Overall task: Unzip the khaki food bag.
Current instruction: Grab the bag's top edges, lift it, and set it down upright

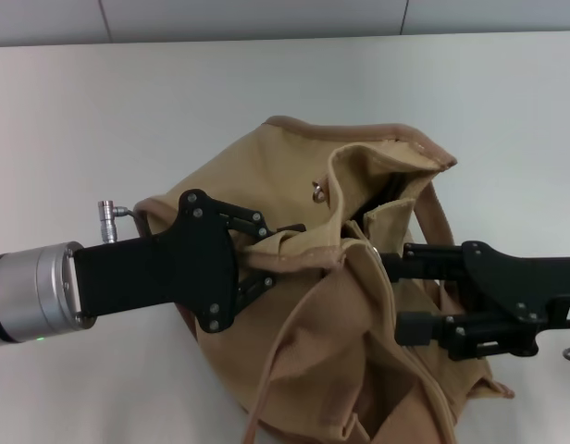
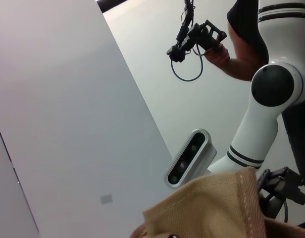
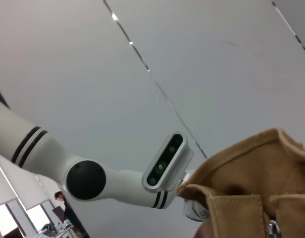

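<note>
Two claws at the khaki food bag [image 1: 294, 305]

Left claw [image 1: 274, 252] pinches its canvas; right claw [image 1: 382, 264] reaches in, its jaws open, not gripping yet.

You're looking at a khaki food bag [image 1: 340, 305], plain tan canvas with darker brown piping along its top edge and a small silver metal ring [image 1: 318, 191] on the inner panel. The table [image 1: 100, 120] under it is plain white. Your left end effector [image 1: 283, 252] is matte black with small silver screw heads, mounted on a brushed silver wrist cuff [image 1: 35, 294] showing a tiny green light. Your right end effector [image 1: 382, 259] is black too. In the right wrist view, the other arm [image 3: 53, 158] is white with black bands and a black joint cap.
</note>
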### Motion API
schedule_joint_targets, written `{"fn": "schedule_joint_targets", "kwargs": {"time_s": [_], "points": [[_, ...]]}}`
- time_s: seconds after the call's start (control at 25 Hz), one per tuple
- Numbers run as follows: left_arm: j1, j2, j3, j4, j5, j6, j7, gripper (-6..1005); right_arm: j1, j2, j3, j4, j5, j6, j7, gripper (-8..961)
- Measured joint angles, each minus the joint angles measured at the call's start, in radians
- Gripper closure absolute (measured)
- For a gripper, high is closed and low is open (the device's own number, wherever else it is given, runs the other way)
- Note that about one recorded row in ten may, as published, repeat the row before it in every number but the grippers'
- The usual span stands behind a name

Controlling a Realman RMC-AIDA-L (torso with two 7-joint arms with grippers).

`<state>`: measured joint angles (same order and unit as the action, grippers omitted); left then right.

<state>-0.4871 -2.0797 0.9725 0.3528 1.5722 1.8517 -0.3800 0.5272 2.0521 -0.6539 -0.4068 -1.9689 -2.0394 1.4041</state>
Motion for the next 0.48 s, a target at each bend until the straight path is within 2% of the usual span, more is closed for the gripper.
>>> {"fn": "schedule_joint_targets", "kwargs": {"time_s": [0.48], "points": [[0.004, 0.001, 0.000, -0.002, 0.000, -0.019, 0.010, 922, 0.002, -0.010, 0.004, 0.003, 0.002, 0.012, 0.062, 170]]}}
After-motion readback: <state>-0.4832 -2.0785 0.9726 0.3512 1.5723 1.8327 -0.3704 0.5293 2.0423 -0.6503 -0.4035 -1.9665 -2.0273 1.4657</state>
